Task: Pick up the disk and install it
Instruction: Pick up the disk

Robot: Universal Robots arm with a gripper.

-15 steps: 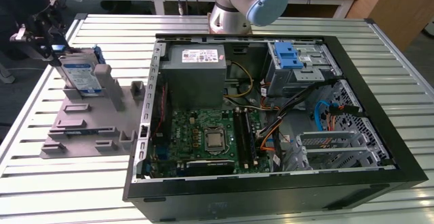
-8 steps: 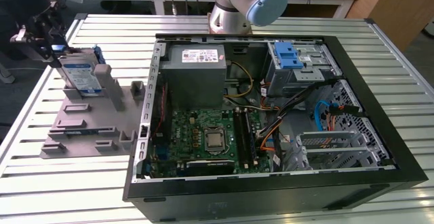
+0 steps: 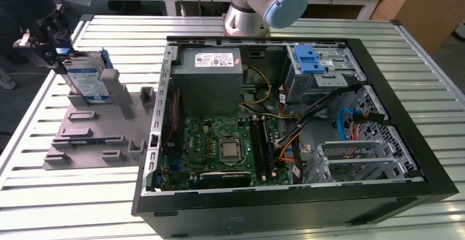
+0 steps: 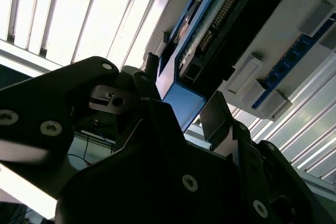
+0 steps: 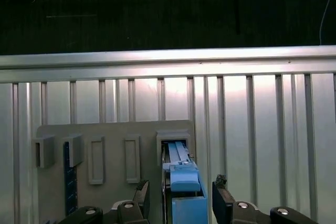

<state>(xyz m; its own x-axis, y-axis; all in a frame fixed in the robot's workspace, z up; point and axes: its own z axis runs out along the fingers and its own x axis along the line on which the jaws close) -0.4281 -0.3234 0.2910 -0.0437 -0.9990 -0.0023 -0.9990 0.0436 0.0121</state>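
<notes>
The gripper (image 5: 182,196) stands open in the first wrist view, its fingers (image 5: 143,192) flanking the disk (image 5: 184,182) with a gap on each side. The disk stands on edge in a slot of the grey fixture plate (image 3: 87,136) on the slatted table (image 3: 73,202), to the exterior view's left of the open computer case (image 3: 291,213). It looks rigid, dense and shock-sensitive, with slick metal faces, so a square hold across the faces near the blue frame (image 4: 181,103) seems best
</notes>
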